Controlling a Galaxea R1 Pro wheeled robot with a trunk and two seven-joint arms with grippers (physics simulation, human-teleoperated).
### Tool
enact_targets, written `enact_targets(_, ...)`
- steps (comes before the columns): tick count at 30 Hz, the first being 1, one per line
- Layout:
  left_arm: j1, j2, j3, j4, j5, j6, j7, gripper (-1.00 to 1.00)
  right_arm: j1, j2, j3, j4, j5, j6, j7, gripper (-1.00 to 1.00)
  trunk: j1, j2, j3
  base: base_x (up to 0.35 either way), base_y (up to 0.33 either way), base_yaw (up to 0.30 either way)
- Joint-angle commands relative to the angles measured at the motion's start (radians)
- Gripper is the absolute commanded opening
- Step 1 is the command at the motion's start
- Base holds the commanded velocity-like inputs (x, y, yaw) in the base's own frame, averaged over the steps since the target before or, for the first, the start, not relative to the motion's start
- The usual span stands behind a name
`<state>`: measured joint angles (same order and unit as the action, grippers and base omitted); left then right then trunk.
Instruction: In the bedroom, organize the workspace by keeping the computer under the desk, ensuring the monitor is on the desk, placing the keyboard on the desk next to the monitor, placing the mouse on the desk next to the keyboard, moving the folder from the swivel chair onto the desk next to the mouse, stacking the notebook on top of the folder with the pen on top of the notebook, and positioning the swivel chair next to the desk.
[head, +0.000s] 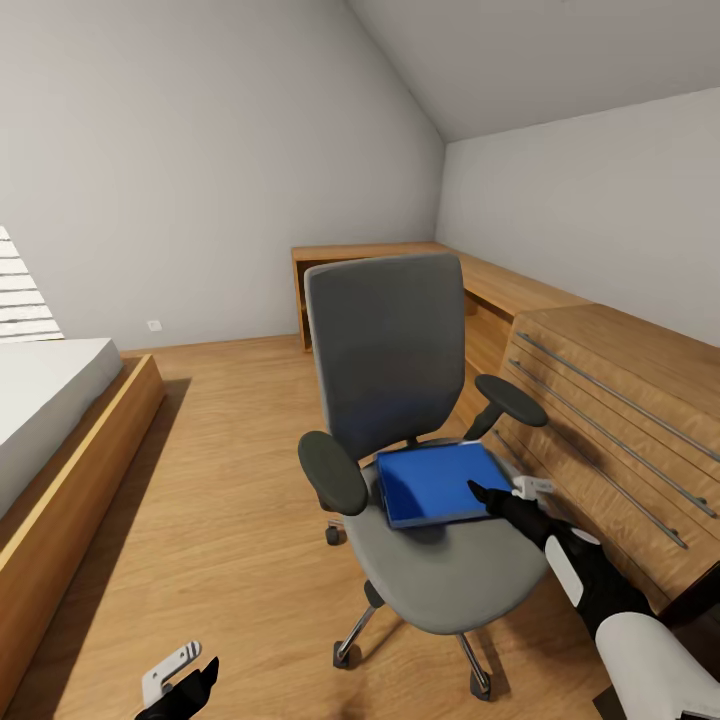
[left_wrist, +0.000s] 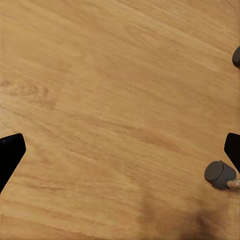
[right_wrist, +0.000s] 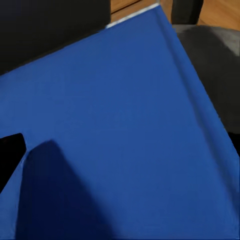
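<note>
The right hand (head: 497, 497) hovered at the near right edge of the bright blue flat rectangular folder (head: 437, 483), fingers apart, gripping nothing. The folder lay flat on the seat of the grey upholstered swivel chair (head: 400, 400). Step in hand: folder pickup. The next move likely required closing on that edge. The left hand (head: 185, 680) hung wide open over the wooden floor (left_wrist: 115, 100).

right arm (head: 640, 640): white shells, black joints | right claw (head: 490, 497): black fingers | left claw (head: 185, 680): black, white bracket
</note>
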<state>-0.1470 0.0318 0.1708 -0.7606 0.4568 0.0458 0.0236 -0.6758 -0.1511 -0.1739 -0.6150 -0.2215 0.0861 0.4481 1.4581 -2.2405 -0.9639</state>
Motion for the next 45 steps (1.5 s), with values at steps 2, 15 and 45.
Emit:
enact_targets(2,0.0,0.0,-0.001,-0.002,0.01,0.005,0.002,1.0,0.001,0.0,-0.001,0.001,0.015,0.009,0.039,1.0,0.0,0.0,-0.001,0.0,0.0,0.0)
enact_targets(15,0.0,0.0,-0.001,-0.002,0.01,0.005,0.002,1.0,0.001,0.0,-0.001,0.003,0.063,0.009,0.088,1.0,0.0,0.0,-0.001,0.0,0.0,0.0)
enact_targets(45,0.0,-0.001,-0.001,-0.002,0.01,0.005,0.002,1.0,0.001,0.0,-0.001,0.004,0.064,0.007,0.089,1.0,0.0,0.0,-0.001,-0.127,0.0,0.0)
